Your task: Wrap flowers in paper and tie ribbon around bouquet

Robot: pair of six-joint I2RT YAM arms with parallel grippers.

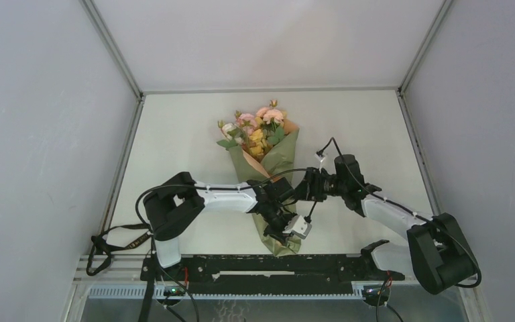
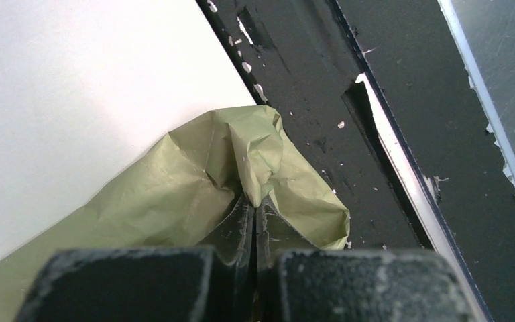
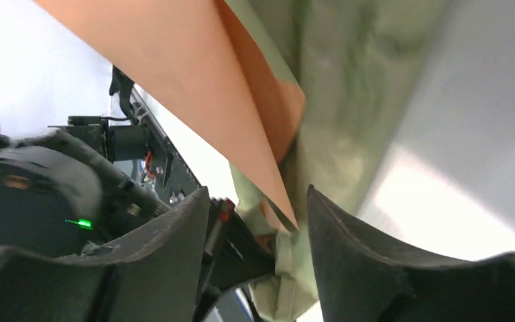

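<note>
Top view: the bouquet [image 1: 268, 157] lies on the table [image 1: 188, 134], with the flowers [image 1: 258, 124] at the far end. The 2 arms cross over its lower half, so the left gripper [image 1: 280, 231] and right gripper [image 1: 306, 186] are too small to read here.

Left wrist view: the jaws are clenched on a crumpled fold of olive paper [image 2: 174, 188], beside the black rail [image 2: 308, 100].

Right wrist view: blurred. The jaws stand released, and a tan-orange corner of the paper [image 3: 194, 87] points between them. Whether it touches them is unclear.

Top view: even diffuse light, bench [image 1: 174, 134] bright, shadows faint, sharp; left wrist: fingers [image 2: 127, 282] near lens soft, paper [image 2: 174, 181] crisp; right wrist: everything blurred, fingers [image 3: 154, 261] dark, white glare patch at lower right.
</note>
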